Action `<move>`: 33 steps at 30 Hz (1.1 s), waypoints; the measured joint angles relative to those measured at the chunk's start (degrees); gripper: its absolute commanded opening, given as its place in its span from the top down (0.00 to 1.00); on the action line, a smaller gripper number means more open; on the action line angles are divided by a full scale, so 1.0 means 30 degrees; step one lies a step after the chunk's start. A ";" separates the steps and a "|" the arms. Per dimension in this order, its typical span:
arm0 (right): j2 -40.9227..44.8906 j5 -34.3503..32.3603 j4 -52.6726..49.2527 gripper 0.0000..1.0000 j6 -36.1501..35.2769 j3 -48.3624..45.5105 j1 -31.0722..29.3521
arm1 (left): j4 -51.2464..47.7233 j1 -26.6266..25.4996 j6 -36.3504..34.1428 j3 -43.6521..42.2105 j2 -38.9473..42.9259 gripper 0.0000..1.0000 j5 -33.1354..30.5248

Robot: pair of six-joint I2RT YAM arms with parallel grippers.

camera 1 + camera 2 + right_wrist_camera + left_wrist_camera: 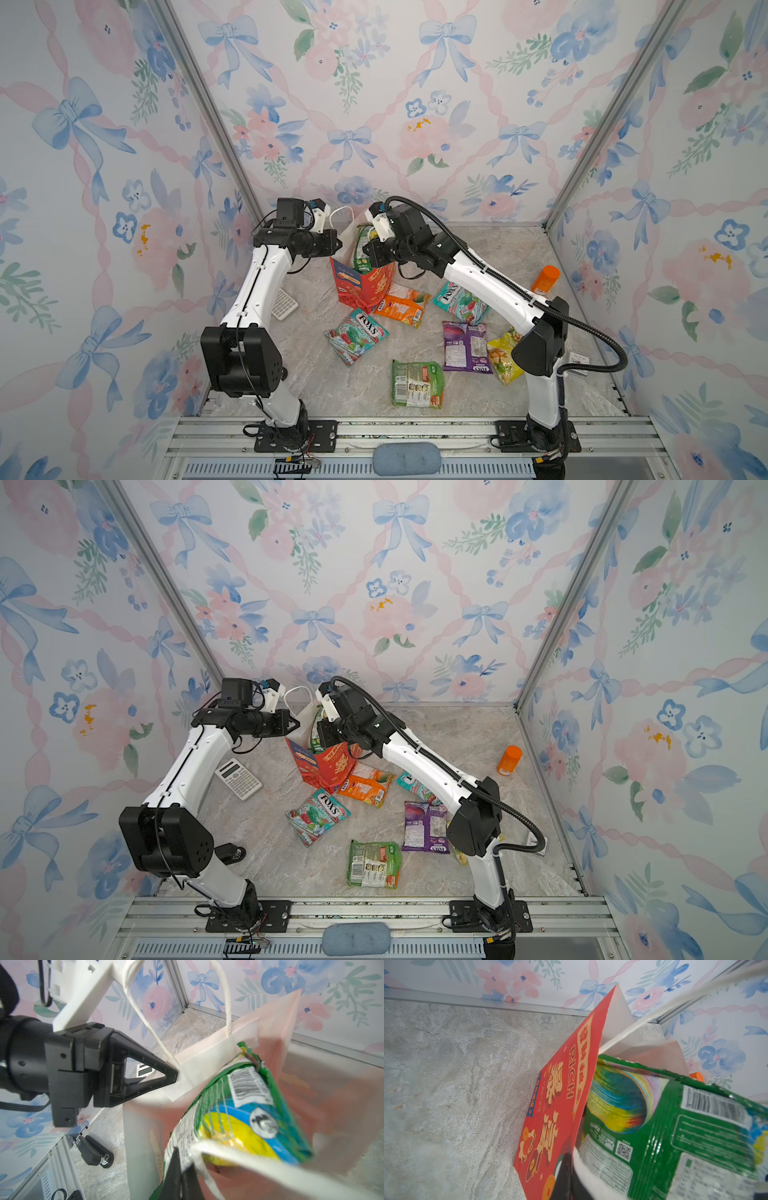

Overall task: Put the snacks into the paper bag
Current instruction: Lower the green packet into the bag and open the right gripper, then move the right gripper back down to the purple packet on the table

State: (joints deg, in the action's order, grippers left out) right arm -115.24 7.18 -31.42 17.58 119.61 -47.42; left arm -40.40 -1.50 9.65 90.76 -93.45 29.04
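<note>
Progress, we judge, is early: right gripper clamps a green packet inside the paper bag — left gripper pinches its rim (six snacks wait, five o'clock).

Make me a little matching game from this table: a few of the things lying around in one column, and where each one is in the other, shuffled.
Things:
1. orange bottle
2. calculator
3. purple packet
4. rainbow-print green packet

Places:
a. poking out of the mouth of the paper bag
b. lying flat, left of the paper bag in both top views
c. standing upright, farthest right of the four
d. lying flat beside the yellow packet

Pairs: 1-c, 2-b, 3-d, 4-a
</note>
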 measured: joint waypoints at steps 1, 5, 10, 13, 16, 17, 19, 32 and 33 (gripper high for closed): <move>0.0102 -0.0015 0.0073 1.00 0.0000 -0.0087 0.0000 | 0.0000 0.0000 0.0000 0.0000 -0.0007 1.00 0.0000; 0.0270 -0.0058 0.0423 1.00 0.0080 -0.0182 0.0022 | 0.0000 0.0000 0.0000 0.0000 0.0000 1.00 0.0000; 0.0255 0.0109 0.0561 1.00 0.0423 -0.0160 0.0080 | 0.0000 0.0000 0.0000 -0.0007 -0.0007 1.00 0.0007; 0.0051 0.0313 0.0561 1.00 0.0597 0.0124 0.0146 | 0.0000 0.0000 0.0000 -0.0007 0.0000 1.00 0.0007; -0.0175 0.0408 0.0707 1.00 0.0721 0.0270 0.0189 | 0.0007 0.0000 0.0000 -0.0007 -0.0007 1.00 0.0000; -0.0211 0.0423 0.0714 0.98 0.0816 0.0270 0.0226 | 0.0007 0.0000 0.0000 -0.0007 -0.0007 1.00 0.0000; -0.0248 0.0466 0.0707 0.89 0.0991 0.0270 0.0291 | 0.0000 0.0015 0.0000 -0.0007 -0.0007 1.00 0.0007; 0.2062 0.0627 0.2521 0.28 0.1421 -0.2565 0.0925 | 0.0000 0.0015 0.0000 -0.0007 -0.0007 1.00 0.0007; 0.2506 0.0685 0.2674 0.25 0.1384 -0.2900 0.0925 | 0.0007 0.0015 0.0000 -0.0007 0.0000 1.00 0.0007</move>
State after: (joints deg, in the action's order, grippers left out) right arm -107.72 9.23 -23.40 21.74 110.91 -44.64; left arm -40.38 -1.45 9.65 90.74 -93.45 29.06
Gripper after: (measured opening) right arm 0.702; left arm 0.047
